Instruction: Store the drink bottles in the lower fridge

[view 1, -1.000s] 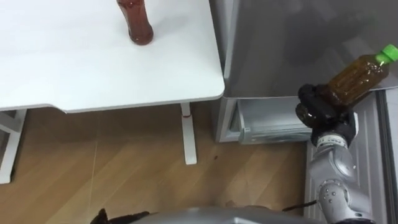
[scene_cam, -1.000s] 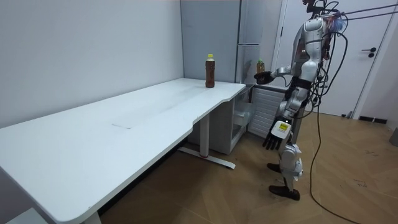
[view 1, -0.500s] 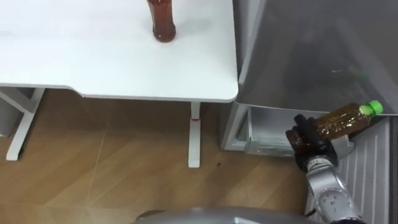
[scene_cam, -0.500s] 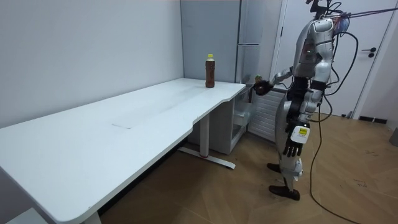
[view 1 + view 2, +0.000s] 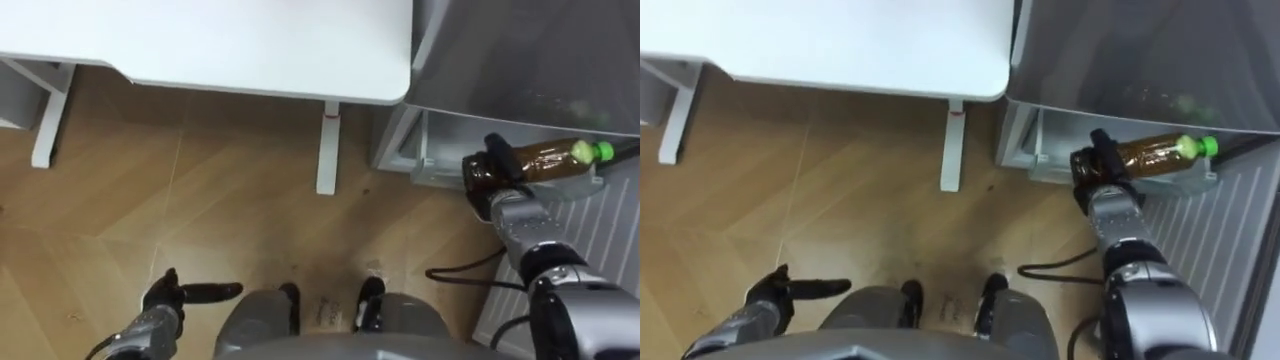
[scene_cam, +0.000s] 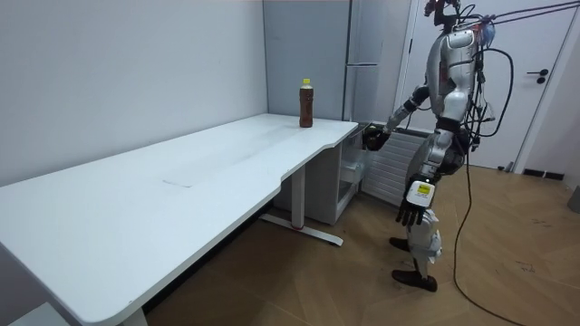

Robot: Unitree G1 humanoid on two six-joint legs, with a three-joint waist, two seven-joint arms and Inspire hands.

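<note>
Down at the right, by the open lower part of the grey fridge [image 5: 520,60], the robot's right hand [image 5: 487,180] holds a brown drink bottle [image 5: 545,165]. Its fingers are curled round the bottom end of the bottle. The bottle lies on its side, and its green cap [image 5: 598,150] points to the right. It is right at the mouth of the lower fridge, just over the front edge. I cannot tell if it rests on anything inside.

The fridge door [image 5: 600,235] stands open on the right, with its white ribbed inside showing.

The left hand [image 5: 163,302] hangs low at the robot's left side, over the wood floor [image 5: 200,200]. Its fingers are loose and hold nothing.

The white desk [image 5: 200,40] is to the left of the fridge. In the room view, a second brown bottle [image 6: 306,102] with a yellow cap stands upright on the desk, near its far end. The robot stands on the floor just beside that end of the desk, facing the fridge.
</note>
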